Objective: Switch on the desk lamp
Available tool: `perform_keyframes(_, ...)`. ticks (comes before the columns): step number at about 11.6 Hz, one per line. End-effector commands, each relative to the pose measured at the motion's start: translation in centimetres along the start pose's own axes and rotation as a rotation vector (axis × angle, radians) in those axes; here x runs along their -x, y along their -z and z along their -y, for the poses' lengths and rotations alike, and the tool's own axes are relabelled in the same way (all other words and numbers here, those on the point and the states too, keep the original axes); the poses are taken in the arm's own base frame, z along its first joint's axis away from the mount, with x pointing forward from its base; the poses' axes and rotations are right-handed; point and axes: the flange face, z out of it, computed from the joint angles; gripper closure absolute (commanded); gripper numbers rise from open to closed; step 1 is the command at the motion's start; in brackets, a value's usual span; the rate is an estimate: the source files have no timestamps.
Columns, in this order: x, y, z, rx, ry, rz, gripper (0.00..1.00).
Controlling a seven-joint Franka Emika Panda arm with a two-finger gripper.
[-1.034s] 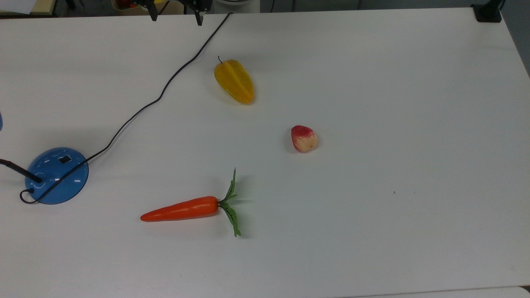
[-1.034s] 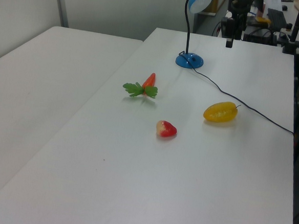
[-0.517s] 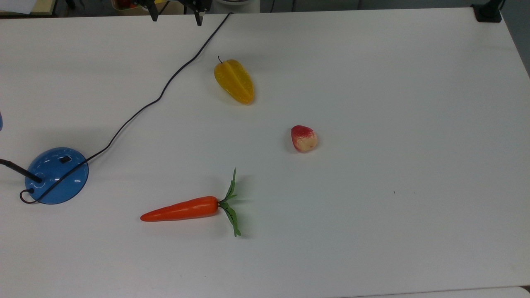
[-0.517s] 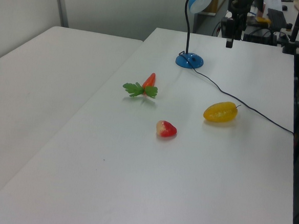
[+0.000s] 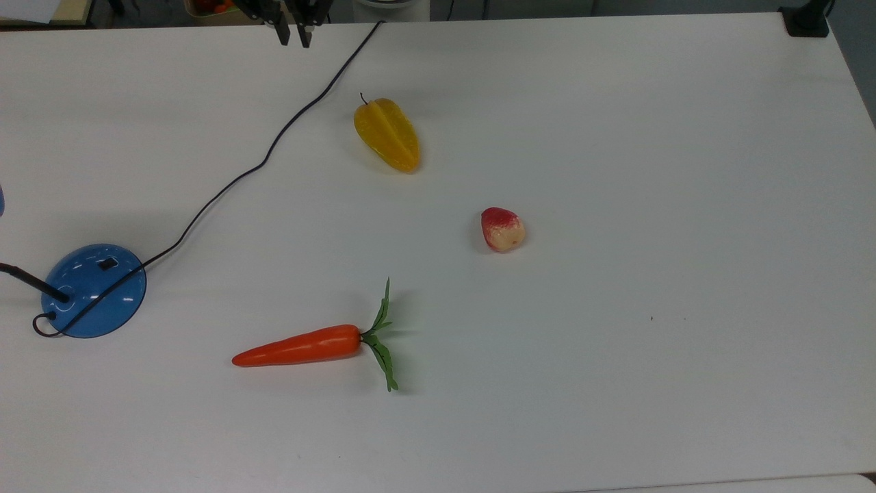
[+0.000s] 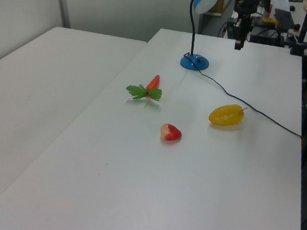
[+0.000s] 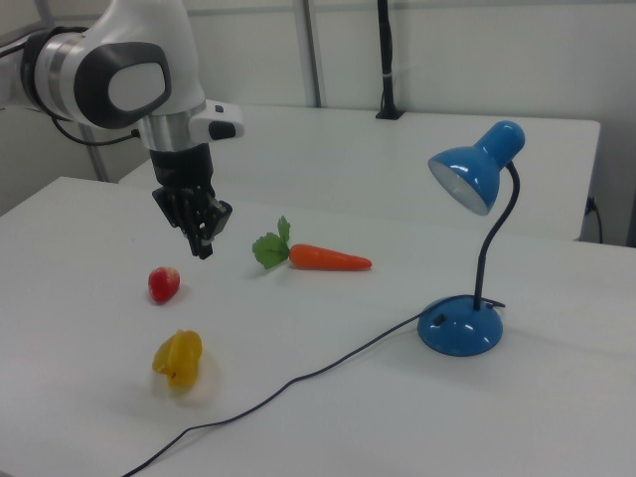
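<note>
Blue desk lamp (image 5: 92, 291) sits at the top view's left; the gripper (image 5: 292, 34), fingers still closing for poking, hangs far away at the top.

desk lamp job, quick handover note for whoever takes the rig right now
Gripper: still closing, empty, hanging in the air above the table's far edge in the top view, well away from the lamp.
Desk lamp: upright at the top view's left, switch on the blue base, cord trailing across the table; shade looks unlit.
Done: nothing visible yet.
Left: reach the base, press the switch.
</note>
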Motion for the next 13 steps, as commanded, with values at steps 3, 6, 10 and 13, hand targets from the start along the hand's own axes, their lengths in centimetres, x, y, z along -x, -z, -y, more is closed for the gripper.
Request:
perform_keyframes(3, 0.0, 0.1, -0.7, -0.008, -0.017, -0.004, 1.00)
perform_keyframes(6, -2.2, -0.8, -3.3, -0.012, -0.126, -0.116, 1.00)
perform_keyframes(10, -5.1, -2.5, -8.8, -0.009, -0.247, -0.254, 1.00)
perform_keyframes(13, -6.9, -4.5, -12.3, 0.003, -0.302, -0.340, 1.00)
